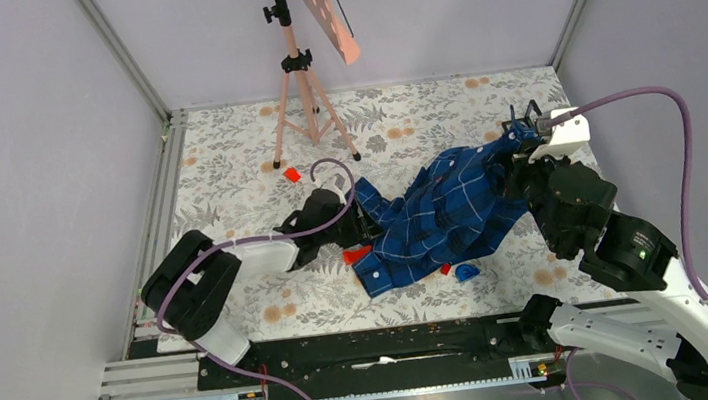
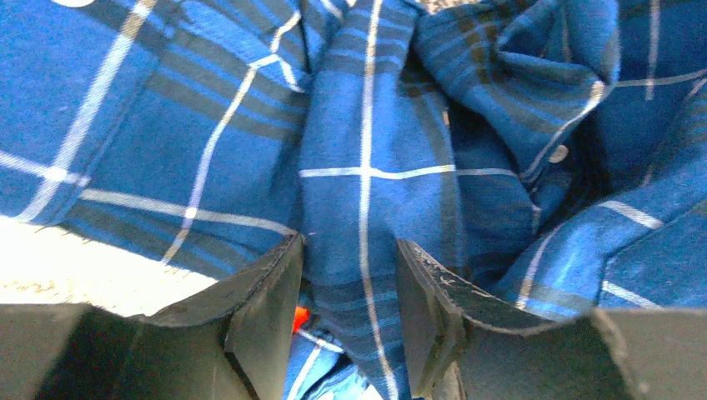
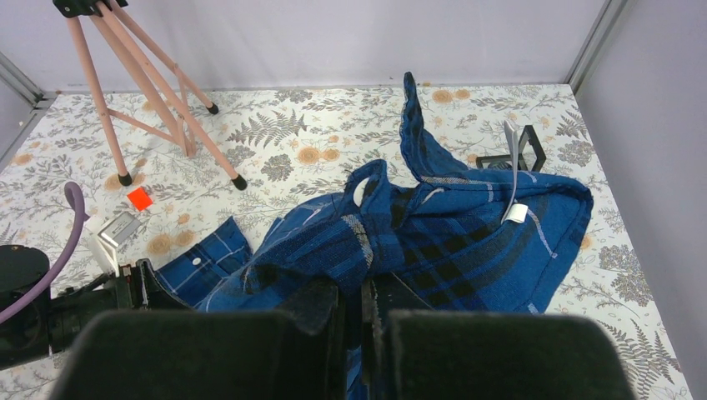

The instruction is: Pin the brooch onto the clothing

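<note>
One shirt (image 1: pixel 442 215) is clamped in the right tool (image 3: pixel 353 293), while only the left wrist view shows the left tool (image 2: pixel 348 250) apart around a fold.

The top camera looks steeply down from well above the shirt (image 1: pixel 442 215). The left wrist camera sits almost against it (plaid fills the frame). The right wrist camera looks across it toward the back wall (image 3: pixel 333 42). All three views share the shirt.

A small orange-red scrap (image 2: pixel 300 317) sits mostly hidden beside the left gripper's (image 2: pixel 350 246) black finger behind the dark-blue plaid shirt (image 2: pixel 367 167), and the tiny blue object (image 1: pixel 466 271) at the shirt's 6 o'clock is too small to identify.
</note>
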Robot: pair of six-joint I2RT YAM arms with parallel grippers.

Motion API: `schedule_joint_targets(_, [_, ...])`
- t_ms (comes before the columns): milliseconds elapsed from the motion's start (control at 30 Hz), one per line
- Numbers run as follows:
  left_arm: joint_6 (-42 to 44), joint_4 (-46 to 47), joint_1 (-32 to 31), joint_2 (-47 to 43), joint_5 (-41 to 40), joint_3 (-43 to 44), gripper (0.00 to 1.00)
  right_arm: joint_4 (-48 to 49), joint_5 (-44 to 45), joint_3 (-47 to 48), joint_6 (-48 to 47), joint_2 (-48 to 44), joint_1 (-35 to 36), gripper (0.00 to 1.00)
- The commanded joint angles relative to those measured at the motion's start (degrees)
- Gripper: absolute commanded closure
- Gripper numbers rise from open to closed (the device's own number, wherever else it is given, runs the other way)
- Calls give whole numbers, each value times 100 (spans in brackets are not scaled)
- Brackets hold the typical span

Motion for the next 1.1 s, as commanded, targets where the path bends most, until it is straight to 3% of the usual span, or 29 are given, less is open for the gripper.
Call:
schedule_joint_targets(0, [-224, 712, -35, 168, 377, 229, 53, 193, 48, 17, 43, -35, -19, 100])
schedule_joint_targets(67, [-317, 894, -36, 218, 478, 214, 58, 189, 76, 3, 37, -41, -19, 100])
schedule_joint_targets(267, [-340, 978, 17, -227, 499, 148, 100, 204, 177, 6, -66, 48, -24, 100])
schedule_joint_targets(467, [249, -139, 572, -1943, -117, 330, 100, 537, 339, 55, -417, 412, -19, 100])
schedule_joint_targets(700, [1379, -2140, 1581, -3799, -1197, 1430, 100, 1232, 742, 723, -1320, 1134, -110, 100])
schedule_joint_targets(900, [2932, -3258, 2006, -4256, -2588, 3112, 100, 1983, 428, 1867, -2179, 1549, -503, 100])
schedule_joint_targets(1067, [4011, -3725, 2071, -3756, -2894, 5075, 100, 2310, 15, 3413, -2947, 2072, -566, 100])
